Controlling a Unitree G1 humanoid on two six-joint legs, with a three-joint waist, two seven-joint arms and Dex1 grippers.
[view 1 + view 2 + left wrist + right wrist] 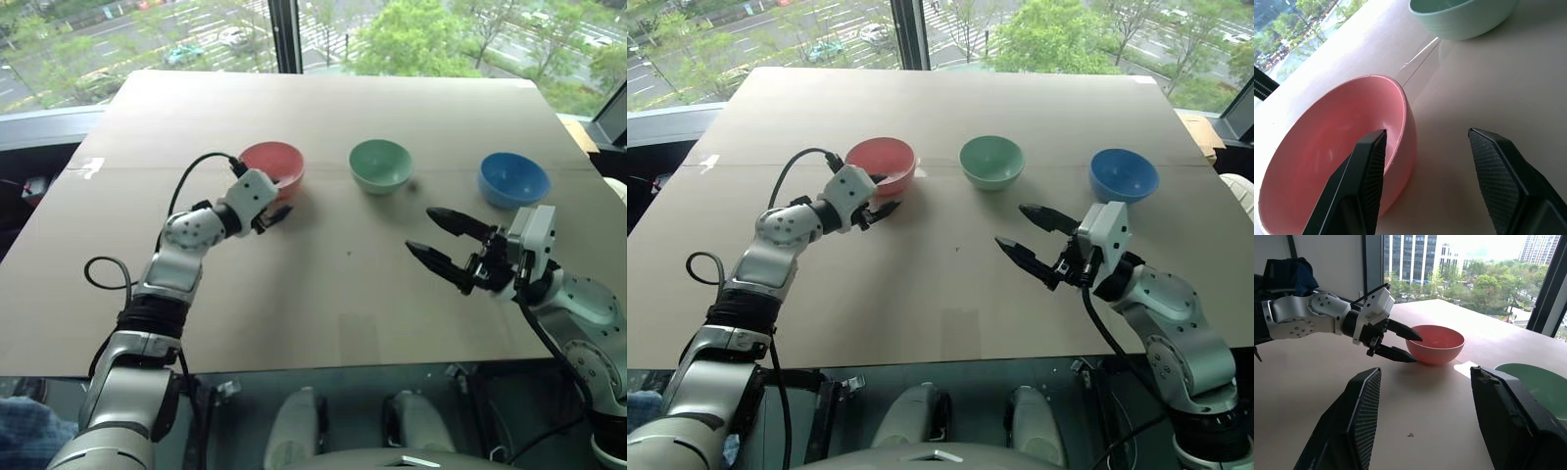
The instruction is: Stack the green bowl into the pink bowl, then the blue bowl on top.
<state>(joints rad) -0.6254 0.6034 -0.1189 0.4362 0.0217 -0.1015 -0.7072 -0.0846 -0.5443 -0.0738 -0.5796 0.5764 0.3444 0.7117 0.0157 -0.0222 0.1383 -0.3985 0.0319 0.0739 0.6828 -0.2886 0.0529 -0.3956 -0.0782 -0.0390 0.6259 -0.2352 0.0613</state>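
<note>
My left gripper (278, 216), open and empty, straddles the pink bowl's (274, 163) rim; light, slick plastic, so I'd pinch there.

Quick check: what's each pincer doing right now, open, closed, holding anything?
Left pincer: open, empty, at the pink bowl rim.
Right pincer: open, empty, above the table.
</note>
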